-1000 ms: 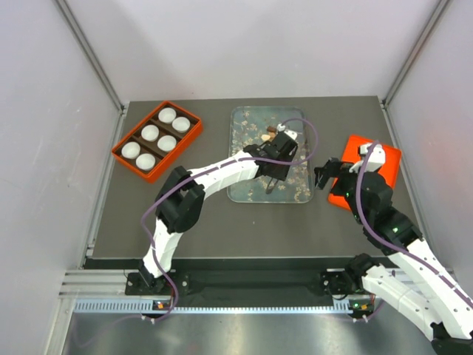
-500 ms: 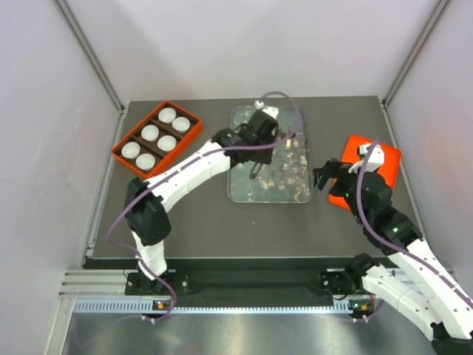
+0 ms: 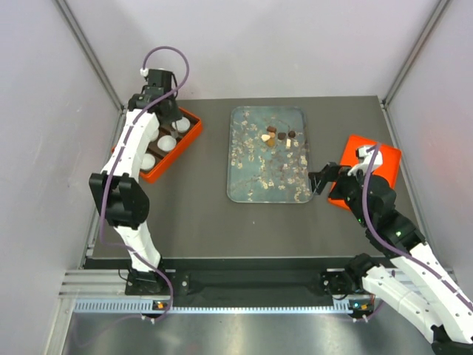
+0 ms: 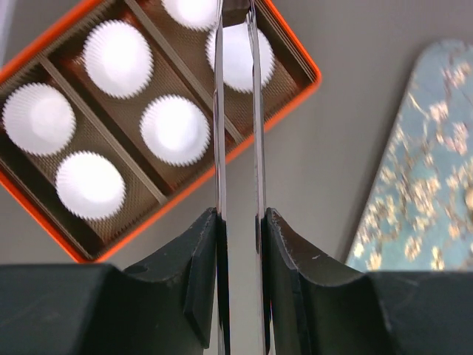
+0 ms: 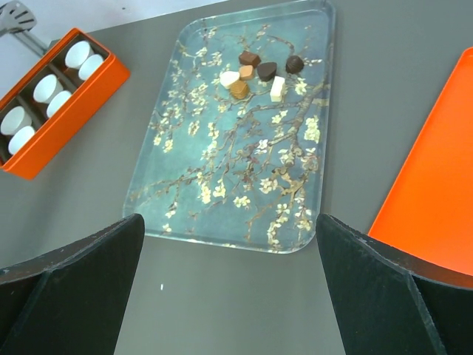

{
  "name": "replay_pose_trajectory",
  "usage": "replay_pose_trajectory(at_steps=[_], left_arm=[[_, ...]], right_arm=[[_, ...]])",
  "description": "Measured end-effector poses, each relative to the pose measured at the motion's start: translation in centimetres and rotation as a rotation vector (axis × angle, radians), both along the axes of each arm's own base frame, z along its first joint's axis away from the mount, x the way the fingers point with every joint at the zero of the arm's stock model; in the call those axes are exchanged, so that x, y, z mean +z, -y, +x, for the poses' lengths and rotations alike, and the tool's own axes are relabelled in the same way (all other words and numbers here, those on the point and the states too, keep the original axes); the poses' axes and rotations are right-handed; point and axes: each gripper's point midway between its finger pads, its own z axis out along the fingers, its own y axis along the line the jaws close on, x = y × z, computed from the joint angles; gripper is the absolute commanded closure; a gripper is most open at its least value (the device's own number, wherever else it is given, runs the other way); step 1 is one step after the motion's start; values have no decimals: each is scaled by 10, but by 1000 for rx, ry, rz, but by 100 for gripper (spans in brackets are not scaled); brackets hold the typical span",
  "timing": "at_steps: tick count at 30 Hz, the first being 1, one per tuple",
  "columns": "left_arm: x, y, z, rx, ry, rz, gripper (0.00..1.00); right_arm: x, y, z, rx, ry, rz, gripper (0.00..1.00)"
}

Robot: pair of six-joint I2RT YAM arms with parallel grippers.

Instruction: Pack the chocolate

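Observation:
Several chocolates, dark brown, tan and cream, lie bunched at the far end of the blossom-print tray; the right wrist view shows them too. My left gripper hangs over the orange box of white paper cups. Its long thin blades are nearly together, and a small dark chocolate sits between the tips above a cup. My right gripper is wide open and empty right of the tray, and its own view looks down the tray.
The box has brown dividers and several white fluted cups. A flat orange lid lies at the right under my right arm, and it shows in the right wrist view. Grey walls close in the table at left, right and back.
My left arm has swung from the far end of the tray leftward to the orange box. My right arm has barely moved.

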Motion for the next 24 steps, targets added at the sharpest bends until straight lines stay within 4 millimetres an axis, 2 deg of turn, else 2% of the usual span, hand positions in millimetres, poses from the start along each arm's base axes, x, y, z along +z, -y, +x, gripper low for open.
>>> replay_pose_trajectory(at_steps=[4,11,16,24], left_arm=[[-10,-22,23,40,0,10,65],[-47,-33,56,40,-42,47,66],[-68,-47,63,55,-73,78,64],[-74,-62,73,64,-61,128,64]], right_arm=[[0,-2,-1,13,-2,2,0],[-1,-1,0,12,0,-18,0],[-5,0,3,4,-8,-40,0],[-13,1,8,-12,-31,-72,0]])
